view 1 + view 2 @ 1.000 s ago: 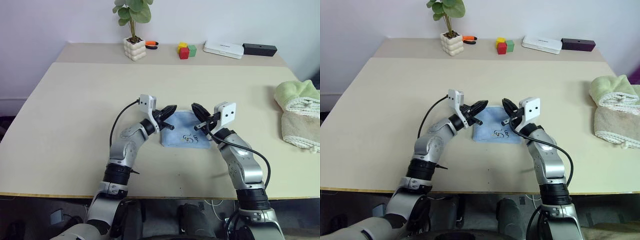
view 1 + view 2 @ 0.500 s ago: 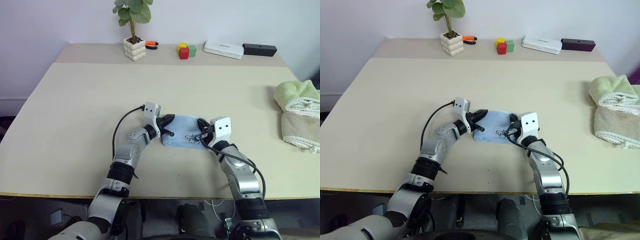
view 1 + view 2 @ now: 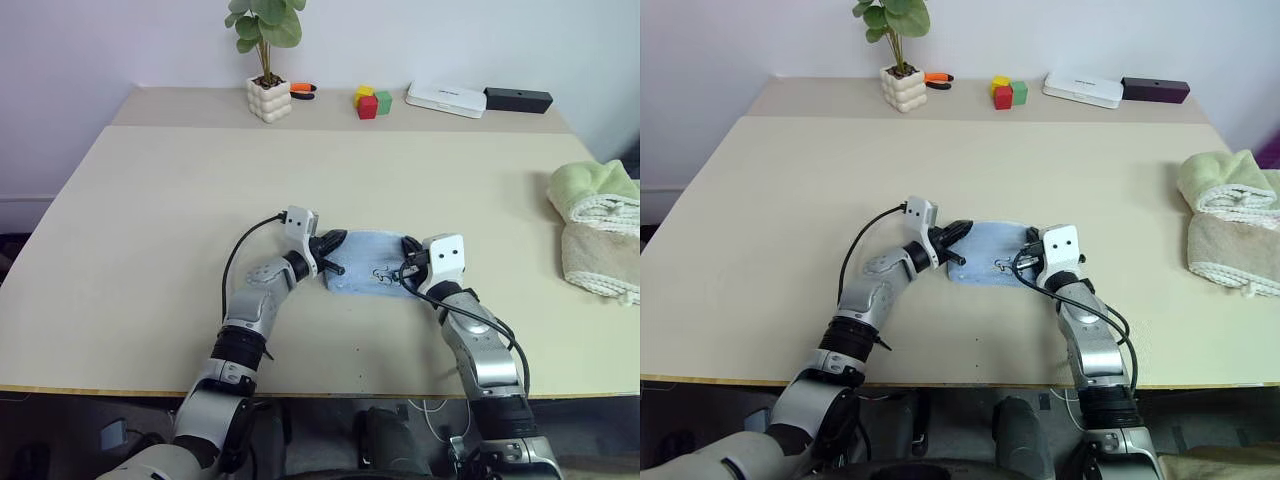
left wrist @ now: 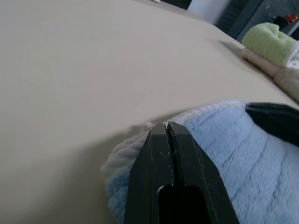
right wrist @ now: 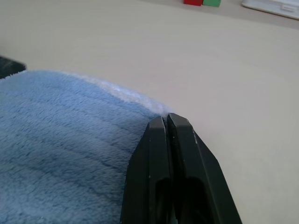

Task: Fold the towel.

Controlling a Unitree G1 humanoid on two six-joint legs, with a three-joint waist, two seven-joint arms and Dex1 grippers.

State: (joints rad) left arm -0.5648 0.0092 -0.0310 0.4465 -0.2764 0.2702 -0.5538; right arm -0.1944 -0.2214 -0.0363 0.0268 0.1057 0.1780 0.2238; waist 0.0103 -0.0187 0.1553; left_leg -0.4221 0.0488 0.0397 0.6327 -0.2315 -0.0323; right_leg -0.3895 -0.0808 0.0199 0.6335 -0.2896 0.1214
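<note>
Both arms have descended since the earlier frames. The left gripper (image 3: 338, 240) and right gripper (image 3: 408, 249), both clenched, press on the towel (image 3: 367, 262) at its left and right ends, mid-table (image 3: 150, 200). Let up only once edges align squarely.

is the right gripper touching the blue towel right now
Touching. In the right wrist view the right gripper, jaws shut, lies on the towel at its pale stitched edge, with no gap between them.

The beige folded towel (image 3: 603, 258) at three o'clock is cut by the picture's edge, and the towel's (image 3: 368, 272) dark marking is too small to read.
</note>
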